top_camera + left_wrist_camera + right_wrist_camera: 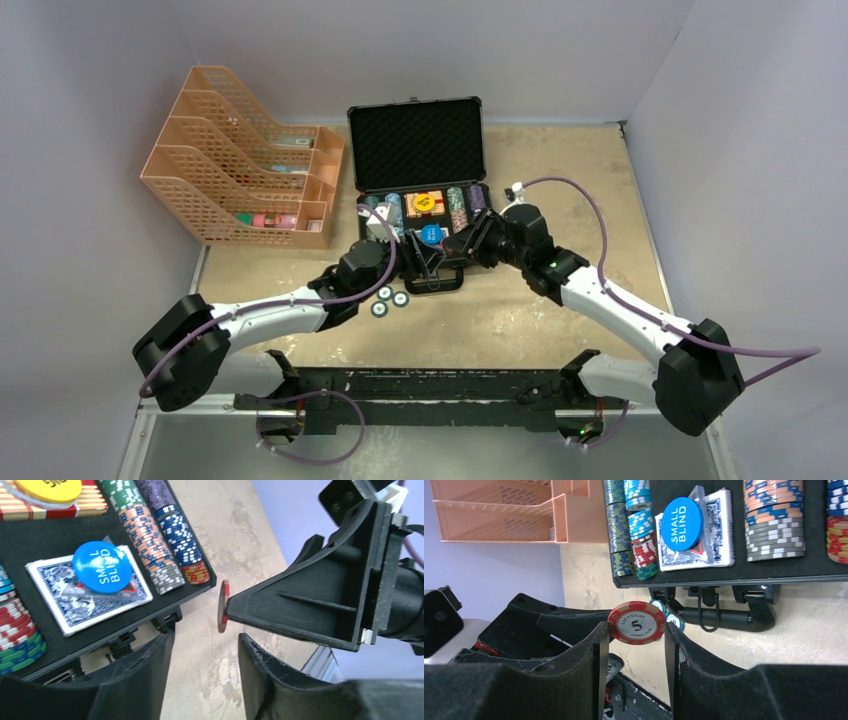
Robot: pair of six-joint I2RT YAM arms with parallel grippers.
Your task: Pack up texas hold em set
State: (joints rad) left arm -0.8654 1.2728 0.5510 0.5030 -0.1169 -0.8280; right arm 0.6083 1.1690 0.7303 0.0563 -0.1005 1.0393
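The black case [415, 120] lies open, its tray [734, 570] filled with rows of chips. A blue-white card deck [75, 607] carries a blue "SMALL BLIND" button [102, 566]. My right gripper [636, 630] is shut on a red "5" chip [636, 622], held upright above the table in front of the case. That chip shows edge-on in the left wrist view [223, 606]. My left gripper [206, 636] is open and empty, just below and beside the chip. Three loose chips [390, 298] lie on the table near the case handle [437, 282].
An orange mesh file organiser [240, 160] stands at the back left, next to the case. The two grippers are close together in front of the case. Walls enclose the beige table [560, 310] on three sides.
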